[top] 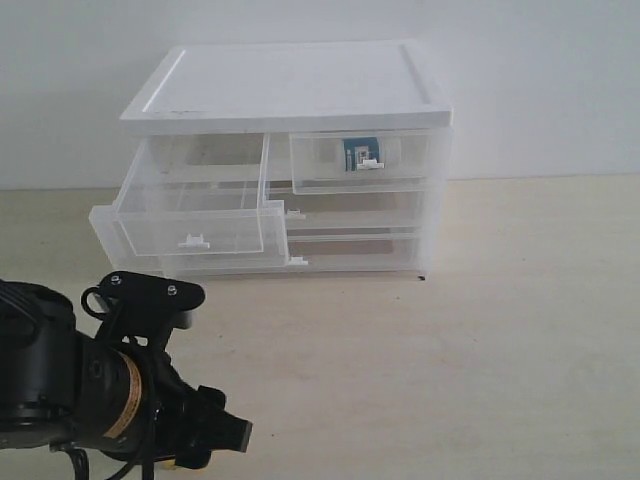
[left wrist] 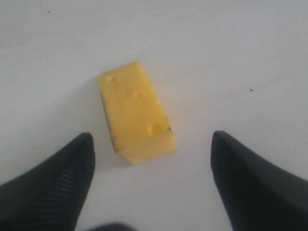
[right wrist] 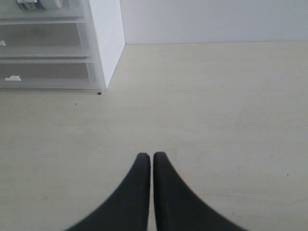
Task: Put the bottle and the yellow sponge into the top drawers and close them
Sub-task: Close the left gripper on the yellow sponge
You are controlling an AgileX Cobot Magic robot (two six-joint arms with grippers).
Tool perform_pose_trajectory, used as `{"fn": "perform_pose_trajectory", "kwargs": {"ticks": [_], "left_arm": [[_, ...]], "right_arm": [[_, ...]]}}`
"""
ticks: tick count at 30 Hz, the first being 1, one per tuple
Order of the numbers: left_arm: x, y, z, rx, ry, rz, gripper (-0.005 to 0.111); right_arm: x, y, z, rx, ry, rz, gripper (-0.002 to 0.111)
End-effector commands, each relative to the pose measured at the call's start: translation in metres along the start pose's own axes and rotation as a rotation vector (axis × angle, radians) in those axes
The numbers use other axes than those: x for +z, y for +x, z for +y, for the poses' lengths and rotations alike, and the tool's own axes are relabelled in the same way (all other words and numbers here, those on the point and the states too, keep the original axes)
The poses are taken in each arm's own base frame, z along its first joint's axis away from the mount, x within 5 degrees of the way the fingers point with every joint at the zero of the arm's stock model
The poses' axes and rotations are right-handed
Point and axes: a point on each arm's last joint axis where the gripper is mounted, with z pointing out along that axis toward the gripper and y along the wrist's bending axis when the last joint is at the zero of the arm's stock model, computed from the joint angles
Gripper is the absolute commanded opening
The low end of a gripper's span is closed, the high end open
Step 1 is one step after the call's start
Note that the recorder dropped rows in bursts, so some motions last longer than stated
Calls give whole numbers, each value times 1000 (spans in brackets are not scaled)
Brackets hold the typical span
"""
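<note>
The yellow sponge [left wrist: 136, 113] lies on the pale table, just ahead of my left gripper [left wrist: 151, 136], which is open, with one finger out to each side of it and neither touching. The left top drawer [top: 190, 205] is pulled out and holds nothing. The right top drawer [top: 365, 165] is pushed in, and the bottle [top: 358, 153] shows through its clear front by its blue-teal label. My right gripper [right wrist: 151, 156] is shut on nothing, well above bare table to the right of the cabinet [right wrist: 107, 43].
My left arm [top: 100, 390] fills the exterior view's lower left corner, in front of the open drawer. Two full-width clear drawers [top: 350, 250] sit closed under the top ones. The cabinet's white top [top: 290, 85] is bare. A wall stands behind.
</note>
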Motion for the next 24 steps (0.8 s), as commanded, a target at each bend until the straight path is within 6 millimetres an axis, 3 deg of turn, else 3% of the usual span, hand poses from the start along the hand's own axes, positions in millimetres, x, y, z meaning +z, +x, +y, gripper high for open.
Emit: {"fn": "perform_pose_trajectory", "kwargs": {"ticks": [1, 24], "left_arm": [[10, 1, 1, -13, -27, -13, 64], [28, 2, -1, -7, -49, -29, 64]], "right_arm": [[0, -1, 0, -2, 2, -9, 0], [0, -1, 0, -2, 2, -9, 0]]}}
